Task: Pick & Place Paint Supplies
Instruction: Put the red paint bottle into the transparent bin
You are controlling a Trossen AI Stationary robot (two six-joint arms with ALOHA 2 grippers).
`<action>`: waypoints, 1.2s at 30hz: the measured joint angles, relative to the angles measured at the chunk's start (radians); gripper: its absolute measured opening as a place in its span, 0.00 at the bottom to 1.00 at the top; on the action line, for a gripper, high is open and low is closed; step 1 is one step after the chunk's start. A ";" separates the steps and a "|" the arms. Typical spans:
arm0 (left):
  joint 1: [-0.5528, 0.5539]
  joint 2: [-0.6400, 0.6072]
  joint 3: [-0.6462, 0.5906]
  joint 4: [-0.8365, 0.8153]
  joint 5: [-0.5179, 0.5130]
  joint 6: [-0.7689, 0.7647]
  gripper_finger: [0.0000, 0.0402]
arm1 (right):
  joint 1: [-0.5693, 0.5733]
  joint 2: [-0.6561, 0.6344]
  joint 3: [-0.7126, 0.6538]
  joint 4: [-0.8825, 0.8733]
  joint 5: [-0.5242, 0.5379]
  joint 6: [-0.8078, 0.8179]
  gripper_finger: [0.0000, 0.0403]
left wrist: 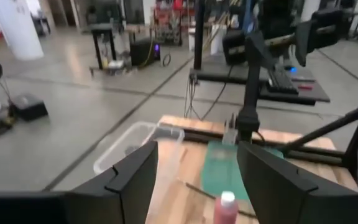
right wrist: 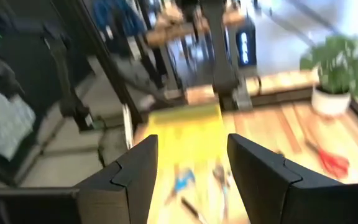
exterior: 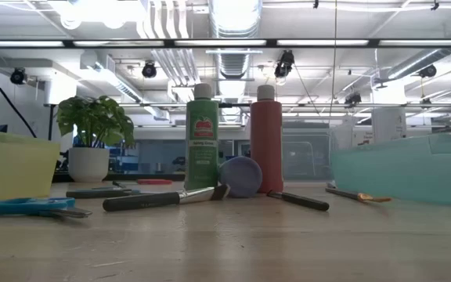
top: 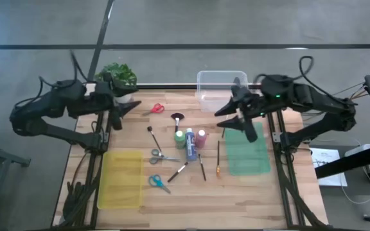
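Green (top: 180,138), blue (top: 191,147) and pink (top: 201,137) white-capped bottles sit mid-table; in the low view the green (exterior: 202,137) and pink (exterior: 266,141) bottles stand upright and the blue one (exterior: 241,176) lies with its base toward the camera. Red scissors (top: 154,109), grey scissors (top: 159,155), blue scissors (top: 158,183) and several brushes (top: 178,171) lie flat around them. My left gripper (top: 126,114) is open above the table's far left. My right gripper (top: 235,122) is open above the far end of the green tray. Neither touches anything.
A yellow tray (top: 121,179) lies near left and a green tray (top: 248,151) on the right. A clear plastic bin (top: 220,90) stands at the far edge, and a potted plant (top: 117,74) at the far left corner. Bare wood shows along the near edge.
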State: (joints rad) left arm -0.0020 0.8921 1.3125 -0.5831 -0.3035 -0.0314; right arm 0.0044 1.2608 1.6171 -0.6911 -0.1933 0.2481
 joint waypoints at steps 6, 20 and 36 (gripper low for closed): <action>-0.008 0.003 -0.045 -0.018 -0.016 -0.003 0.58 | 0.012 0.175 0.152 -0.229 -0.001 -0.116 0.48; -0.031 0.005 -0.146 -0.013 -0.022 -0.003 0.58 | 0.018 0.452 0.279 -0.527 0.017 -0.314 0.48; -0.056 0.005 -0.208 0.044 -0.022 -0.025 0.58 | 0.015 0.533 0.157 -0.467 0.134 -0.447 0.48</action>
State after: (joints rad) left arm -0.0582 0.8967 1.1046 -0.5392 -0.3252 -0.0567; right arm 0.0189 1.7935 1.7737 -1.1586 -0.0597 -0.1986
